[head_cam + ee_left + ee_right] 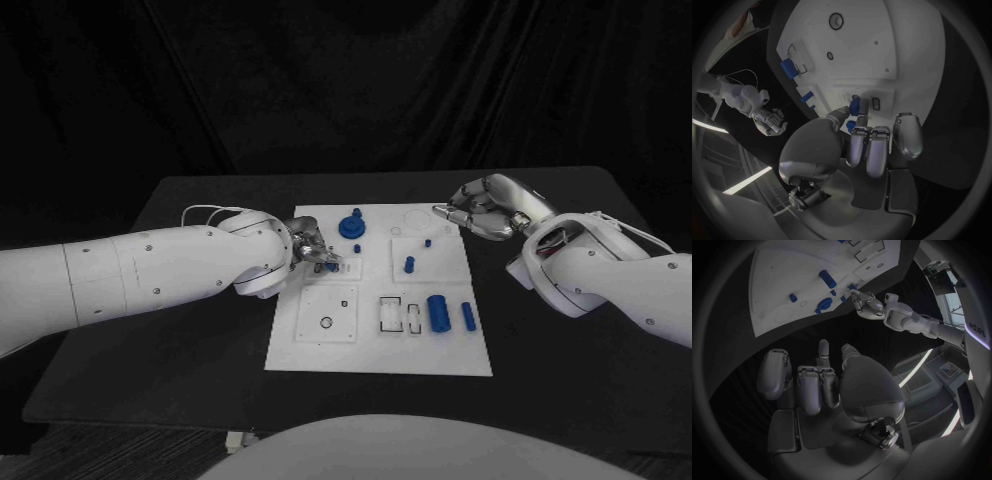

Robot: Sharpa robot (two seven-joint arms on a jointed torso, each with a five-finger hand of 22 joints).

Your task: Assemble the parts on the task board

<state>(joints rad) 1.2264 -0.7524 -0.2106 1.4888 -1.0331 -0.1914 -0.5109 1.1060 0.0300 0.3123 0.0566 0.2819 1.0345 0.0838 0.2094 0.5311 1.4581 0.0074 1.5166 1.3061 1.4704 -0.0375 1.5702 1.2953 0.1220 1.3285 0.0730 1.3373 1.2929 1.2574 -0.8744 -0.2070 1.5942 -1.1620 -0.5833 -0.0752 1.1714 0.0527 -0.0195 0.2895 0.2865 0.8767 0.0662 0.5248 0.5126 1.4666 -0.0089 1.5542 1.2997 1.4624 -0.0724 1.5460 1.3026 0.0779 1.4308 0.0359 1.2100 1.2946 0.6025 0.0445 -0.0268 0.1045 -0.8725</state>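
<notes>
While gripping a small blue part between thumb and fingers, left hand sits over left-centre of white task board, part right at a small rectangular slot in a raised square; cannot tell whether part is seated or just above the slot. Second small blue piece just beside thumb tip in left wrist view.

Right hand off board, above black table past board's far right corner, fingers curled in, nothing held; same in right wrist view, well apart from board.

On board: large blue round knob near far edge, small blue peg just below it, tiny blue peg and short blue cylinder in right-centre square. Thick blue cylinder and thinner blue pin side by side near right edge, lying flat, apart from each other. Black-outlined rectangular slots just left of thick cylinder. Square plate with oval hole at near left of board.
</notes>
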